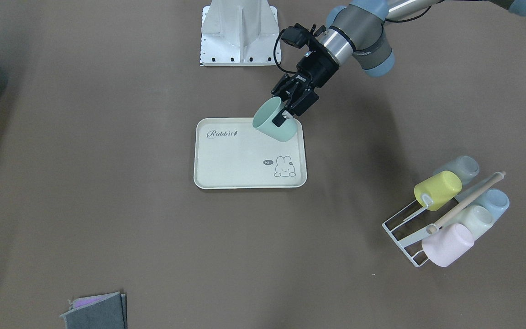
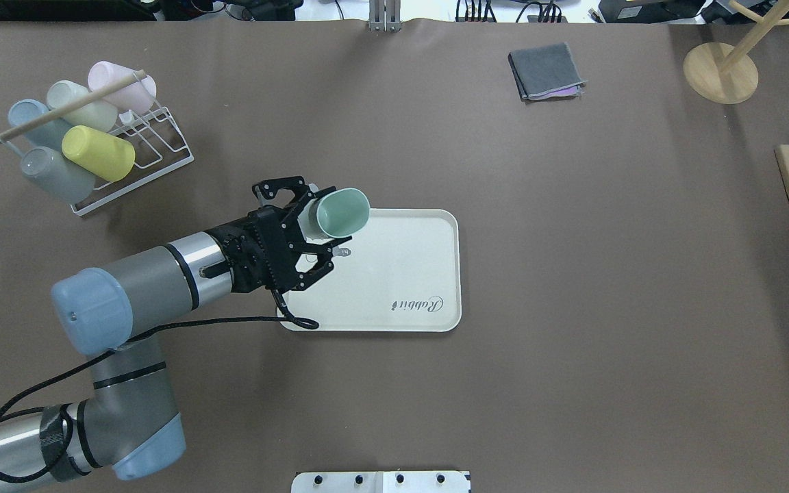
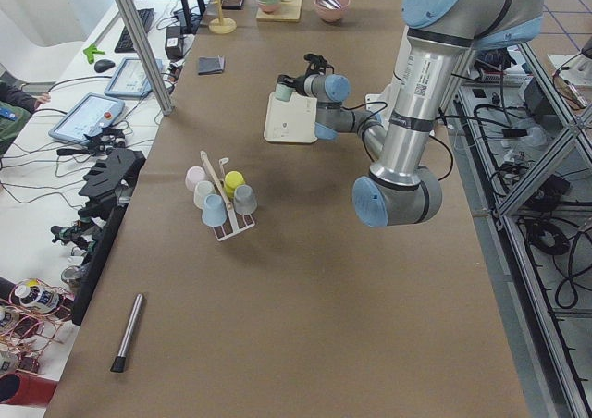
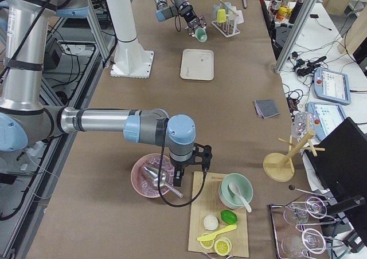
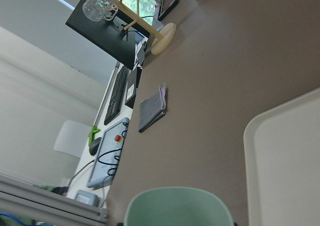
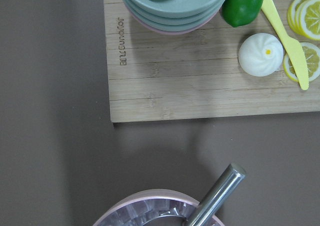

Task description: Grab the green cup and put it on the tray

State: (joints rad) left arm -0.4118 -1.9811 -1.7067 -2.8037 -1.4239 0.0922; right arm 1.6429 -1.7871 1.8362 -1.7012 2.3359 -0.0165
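**A:** Front-facing view first: where's the green cup (image 1: 274, 121)?

**B:** It's pinched in the left gripper (image 1: 285, 112) and tilted, with its mouth toward the camera. It hangs over the tray (image 1: 235, 155) at the corner nearest the robot's left arm. I judge it to be aloft, not resting.

**A:** How will it handle?

**B:** Probably as light, stiff plastic. It looks matte, so not very slippery, and it's hardly fragile. With that taper, a squeeze across the wall could slide, so a hold nearer the rim would suit it.

**A:** And overhead?

**B:** The fingers press the cup's body from either side, and its mouth points across the tray. The wire rack (image 2: 161, 140) with the yellow cup (image 2: 96, 152) and other pastel cups stands well apart. A grey cloth (image 2: 546, 70) lies farther off.

**A:** The side views?

**B:** There's one long, brown, matte surface (image 3: 305, 279). From the left end, tablets (image 3: 92, 115) and cables crowd a bench beside it. From the right end, the right gripper (image 4: 183, 167) hangs over a pink bowl (image 4: 146, 181) next to a wooden board (image 4: 202, 201). I can tell it's spread, not closed.

**A:** Wrist cameras?

**B:** The left one shows the cup's green edge and the tray's rim. The right one shows the board, lemon slices (image 6: 305, 16) and the bowl.
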